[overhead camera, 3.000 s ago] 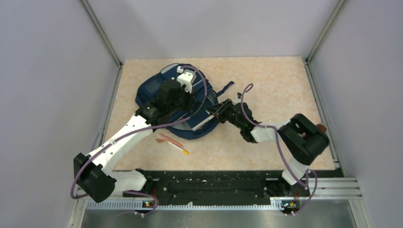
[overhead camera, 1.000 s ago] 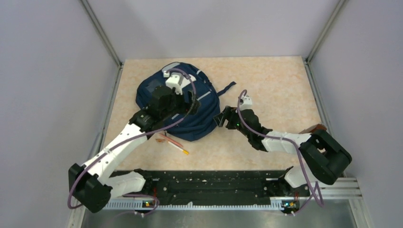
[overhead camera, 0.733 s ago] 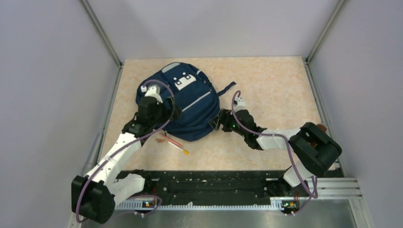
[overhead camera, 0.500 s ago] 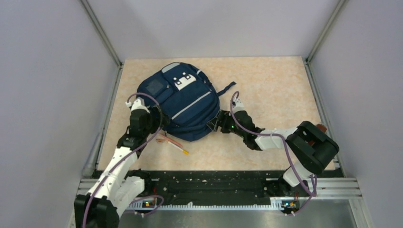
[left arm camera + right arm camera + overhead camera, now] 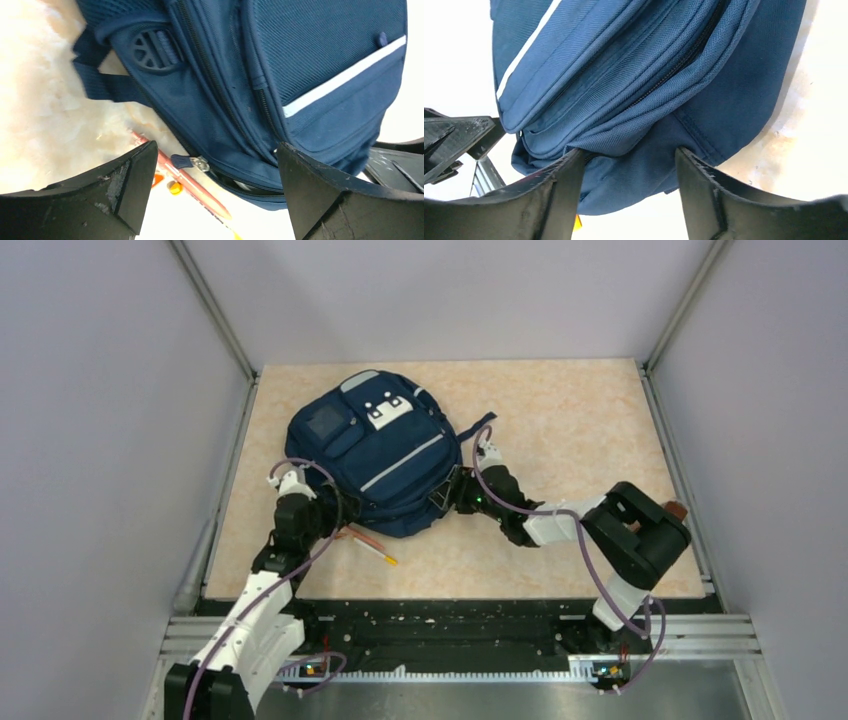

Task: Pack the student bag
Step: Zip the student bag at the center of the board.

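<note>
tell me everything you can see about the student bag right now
The student bag is a large navy woven-fabric backpack lying front-up on the table. It shows a diagonal pale stripe, white patches on the front pocket, a dark strap trailing out sideways and a metal zipper pull at its near edge, where pens lie. The right gripper's fingers flank a bunched fold of its fabric; whether they pinch it is unclear.
</note>
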`<action>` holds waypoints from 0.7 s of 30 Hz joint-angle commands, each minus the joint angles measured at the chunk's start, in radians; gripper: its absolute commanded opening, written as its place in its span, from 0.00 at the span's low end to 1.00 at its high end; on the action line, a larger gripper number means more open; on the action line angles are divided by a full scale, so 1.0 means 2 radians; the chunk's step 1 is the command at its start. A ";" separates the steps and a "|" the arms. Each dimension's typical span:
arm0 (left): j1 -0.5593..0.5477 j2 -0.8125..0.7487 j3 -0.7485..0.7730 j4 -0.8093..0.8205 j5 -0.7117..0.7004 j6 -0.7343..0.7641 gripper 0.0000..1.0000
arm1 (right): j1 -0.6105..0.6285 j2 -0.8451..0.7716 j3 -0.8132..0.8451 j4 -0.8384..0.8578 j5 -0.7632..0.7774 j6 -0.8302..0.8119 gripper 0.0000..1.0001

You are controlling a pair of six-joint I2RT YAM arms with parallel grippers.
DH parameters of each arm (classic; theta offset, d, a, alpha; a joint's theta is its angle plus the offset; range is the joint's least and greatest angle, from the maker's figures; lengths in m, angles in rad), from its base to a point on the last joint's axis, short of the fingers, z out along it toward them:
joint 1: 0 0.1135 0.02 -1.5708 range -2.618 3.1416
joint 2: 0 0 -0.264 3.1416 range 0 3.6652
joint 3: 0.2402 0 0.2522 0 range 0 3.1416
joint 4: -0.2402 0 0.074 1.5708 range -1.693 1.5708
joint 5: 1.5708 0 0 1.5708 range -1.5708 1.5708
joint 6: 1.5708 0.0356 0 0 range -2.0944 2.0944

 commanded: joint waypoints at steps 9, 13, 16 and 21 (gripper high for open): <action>0.005 0.101 0.014 0.139 0.118 0.074 0.93 | -0.046 -0.003 0.081 0.034 -0.020 -0.007 0.00; 0.005 0.128 0.050 0.115 0.174 0.125 0.88 | -0.075 -0.024 0.098 0.005 -0.015 -0.033 0.00; 0.004 0.116 0.044 0.129 0.183 0.131 0.87 | -0.097 -0.031 0.109 -0.010 -0.018 -0.042 0.00; 0.002 0.099 0.010 0.153 0.194 0.134 0.84 | -0.120 -0.033 0.112 -0.019 -0.030 -0.043 0.00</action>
